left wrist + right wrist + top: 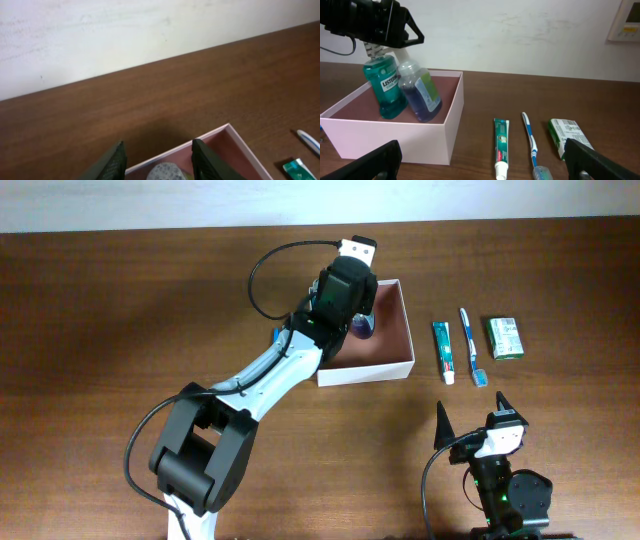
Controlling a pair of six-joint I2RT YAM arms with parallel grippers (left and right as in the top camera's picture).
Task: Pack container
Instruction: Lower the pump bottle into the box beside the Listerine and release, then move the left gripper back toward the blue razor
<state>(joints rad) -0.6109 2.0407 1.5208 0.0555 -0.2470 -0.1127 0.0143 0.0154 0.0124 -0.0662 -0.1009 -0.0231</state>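
The container (366,372) is a white-walled box with a reddish-brown inside, at mid table. A teal mouthwash bottle (387,90) stands in it, and a blue bottle (422,95) leans against that one. My left gripper (350,290) hangs over the box's far left part. In the left wrist view its fingers (160,162) are apart, with a grey bottle cap (167,173) between them and a gap on each side. My right gripper (475,425) is open and empty near the front edge, facing the toothpaste tube and toothbrush.
Right of the box lie a toothpaste tube (443,351), a blue and white toothbrush (472,347) and a small green packet (505,337), side by side. They also show in the right wrist view: tube (501,145), brush (530,140), packet (565,132).
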